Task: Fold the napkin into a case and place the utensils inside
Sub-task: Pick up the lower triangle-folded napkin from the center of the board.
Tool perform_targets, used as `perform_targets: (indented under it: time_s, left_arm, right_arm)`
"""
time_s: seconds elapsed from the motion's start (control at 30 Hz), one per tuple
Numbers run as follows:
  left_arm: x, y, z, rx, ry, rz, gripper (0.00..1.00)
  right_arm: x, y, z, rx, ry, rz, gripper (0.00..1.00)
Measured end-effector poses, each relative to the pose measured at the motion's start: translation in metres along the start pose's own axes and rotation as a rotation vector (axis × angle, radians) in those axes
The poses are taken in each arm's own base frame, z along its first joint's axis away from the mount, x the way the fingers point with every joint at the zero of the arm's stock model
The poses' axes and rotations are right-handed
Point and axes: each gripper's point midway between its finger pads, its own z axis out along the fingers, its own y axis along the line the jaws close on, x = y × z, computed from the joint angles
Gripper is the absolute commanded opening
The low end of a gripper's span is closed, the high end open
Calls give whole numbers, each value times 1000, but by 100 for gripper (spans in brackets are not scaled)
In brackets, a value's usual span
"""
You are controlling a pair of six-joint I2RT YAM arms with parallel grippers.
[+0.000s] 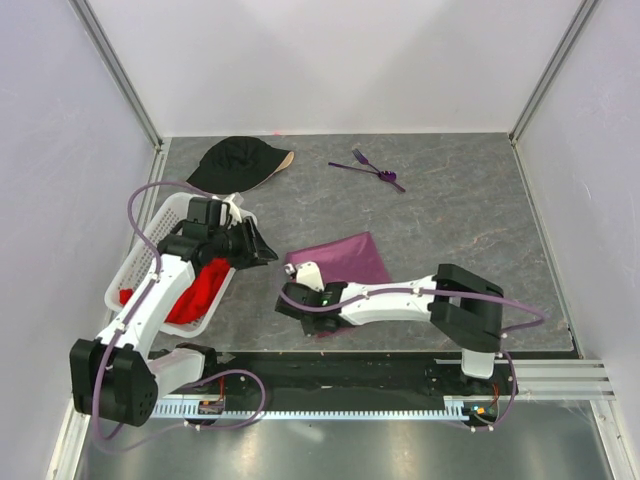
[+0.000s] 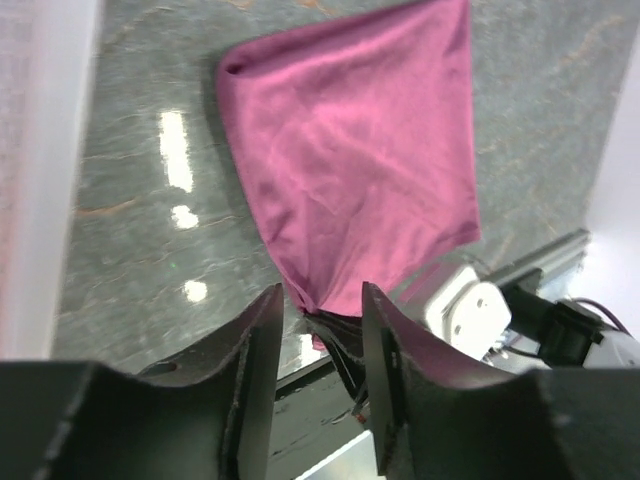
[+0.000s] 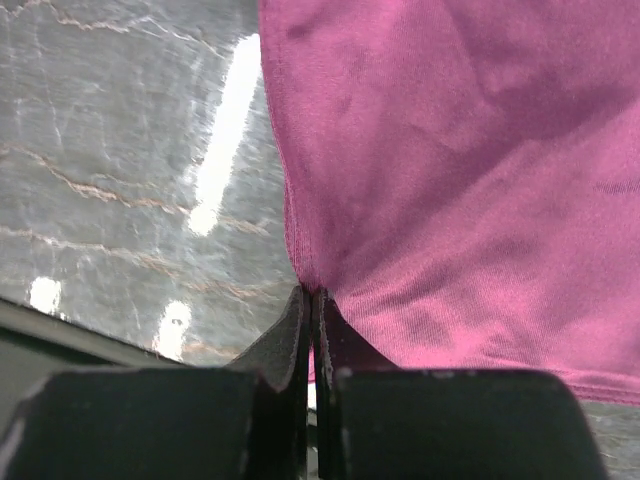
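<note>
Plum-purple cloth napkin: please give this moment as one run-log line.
right gripper: shut on plum-purple cloth napkin corner | left gripper: open, empty

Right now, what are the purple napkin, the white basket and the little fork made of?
The napkin looks like thin, soft cloth with a slight sheen; it wrinkles and bunches at one corner. The basket looks like stiff white plastic, from its molded lattice walls. The fork is probably thin purple plastic, but it's too small to be sure.

napkin (image 1: 345, 260): plum, spread flat, near corner pinched | utensils (image 1: 372, 168): purple, far side
</note>
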Motion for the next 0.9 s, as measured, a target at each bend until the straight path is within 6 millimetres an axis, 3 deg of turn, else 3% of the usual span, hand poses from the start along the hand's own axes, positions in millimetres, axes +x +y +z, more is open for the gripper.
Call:
perform_targets:
  time_s: [0.27,0.9]
  left_arm:
    - [16,6,30,65,97,-45,51]
    - [18,5,67,142,149,-118,56]
  right_arm:
    - [-8,-11,-13,-138,7,91,0]
    - [-20,-17,-29,-394,24,241,0]
